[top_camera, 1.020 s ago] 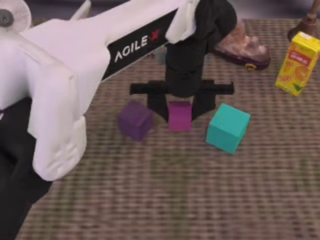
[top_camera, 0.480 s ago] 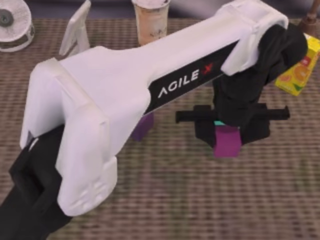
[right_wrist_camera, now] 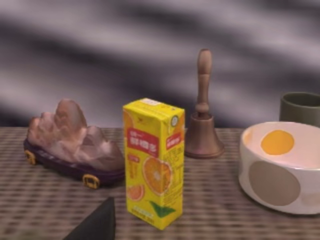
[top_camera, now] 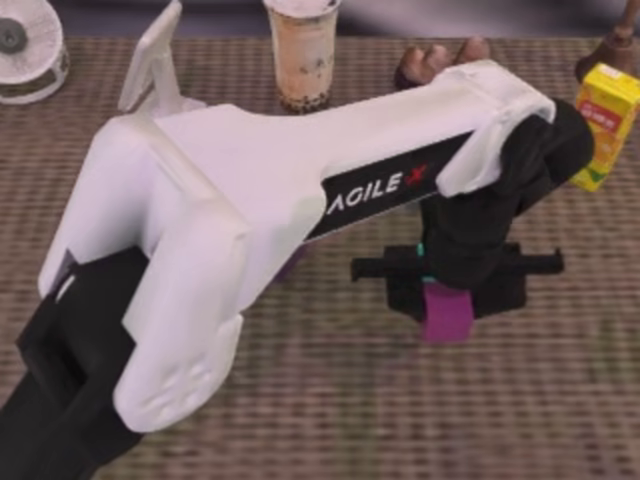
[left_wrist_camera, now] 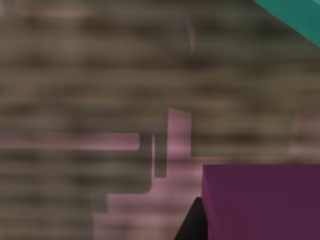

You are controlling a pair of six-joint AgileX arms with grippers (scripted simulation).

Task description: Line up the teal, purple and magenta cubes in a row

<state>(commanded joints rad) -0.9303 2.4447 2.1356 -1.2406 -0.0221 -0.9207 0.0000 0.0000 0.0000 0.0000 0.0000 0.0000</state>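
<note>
My left gripper [top_camera: 445, 300] is clamped on the small matte magenta cube [top_camera: 446, 316], just in front of the large matte teal cube [left_wrist_camera: 295, 17], which sits mostly hidden behind its jaws.

Left end effector [top_camera: 447, 312], gripping small matte magenta cube [top_camera: 446, 314], has travelled rightward, covering large matte teal cube [left_wrist_camera: 292, 15].

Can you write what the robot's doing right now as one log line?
left gripper: shut on magenta cube | over mat, by teal cube | right arm: not seen
</note>
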